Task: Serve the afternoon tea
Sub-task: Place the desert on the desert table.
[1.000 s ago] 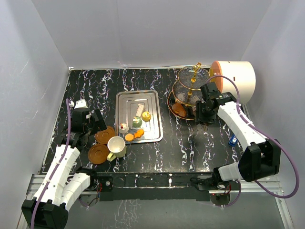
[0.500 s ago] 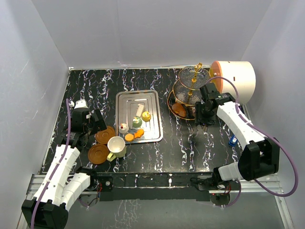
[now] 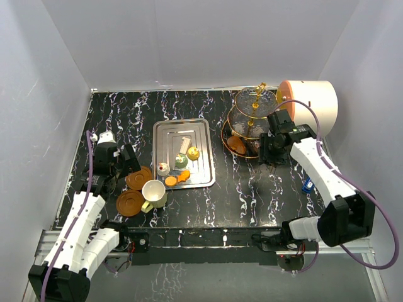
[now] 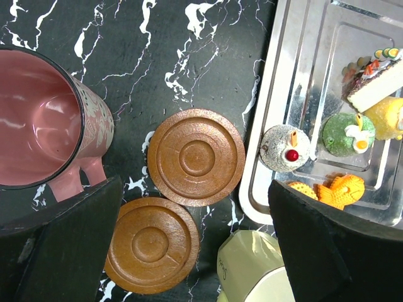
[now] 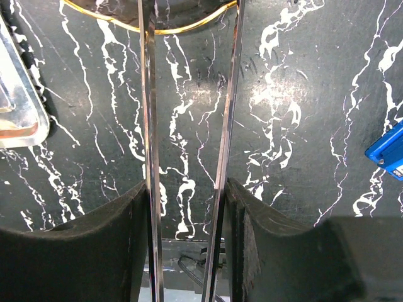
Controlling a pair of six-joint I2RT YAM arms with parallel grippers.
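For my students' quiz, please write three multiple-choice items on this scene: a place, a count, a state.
1. Where do the two brown saucers lie? A. on the glass stand B. on the table, left of the steel tray C. on the white cylinder
2. How many cups are there? A. one B. two C. four
3. The left tool is: A. open, empty B. shut on a saucer C. shut on a cake
Key: 1 B, both lie on bare table; 2 B, one pink cup, one cream cup; 3 A, fingers wide apart, gripping nothing.
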